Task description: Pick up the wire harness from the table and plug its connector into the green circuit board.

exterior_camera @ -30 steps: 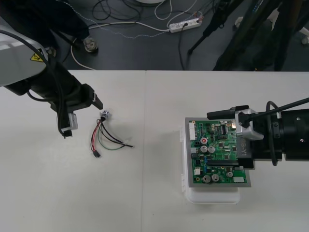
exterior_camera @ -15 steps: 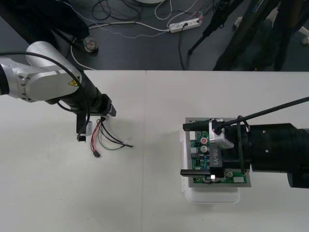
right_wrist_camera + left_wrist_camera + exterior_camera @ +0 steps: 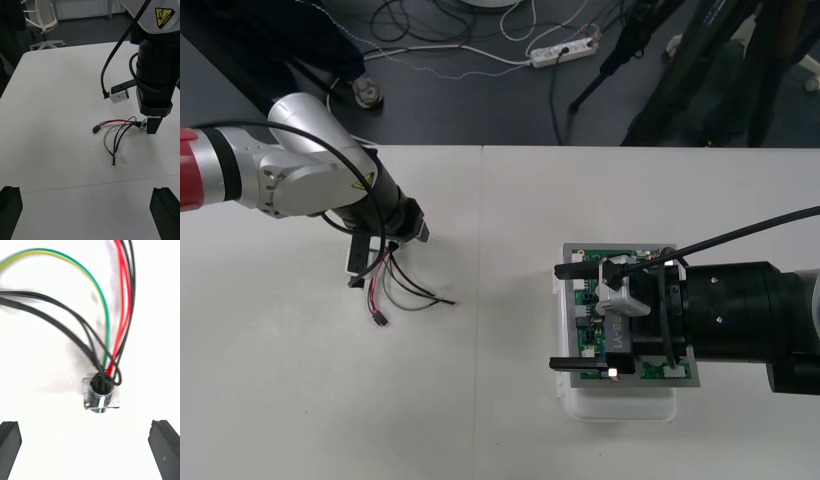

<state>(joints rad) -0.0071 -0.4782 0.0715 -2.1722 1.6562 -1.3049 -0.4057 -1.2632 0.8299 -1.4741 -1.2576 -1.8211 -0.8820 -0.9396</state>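
While the surface (image 3: 480, 420) carries the green board (image 3: 588, 345) at 4 o'clock under the right tool (image 3: 558, 316), spread wide, the left tool (image 3: 387, 250) at 10 o'clock hangs released astride the harness (image 3: 395, 285), its socket (image 3: 100, 397) lying between the fingers (image 3: 163, 444), clear of both.

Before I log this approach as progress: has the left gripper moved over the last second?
Yes. The left gripper has moved toward the table seam, and now stands open over the harness socket.

The harness (image 3: 395, 290) lies left on the table (image 3: 480, 420), left hand (image 3: 388, 252) over its socket (image 3: 101, 397); board (image 3: 588, 345) sits right, under right hand (image 3: 556, 316).
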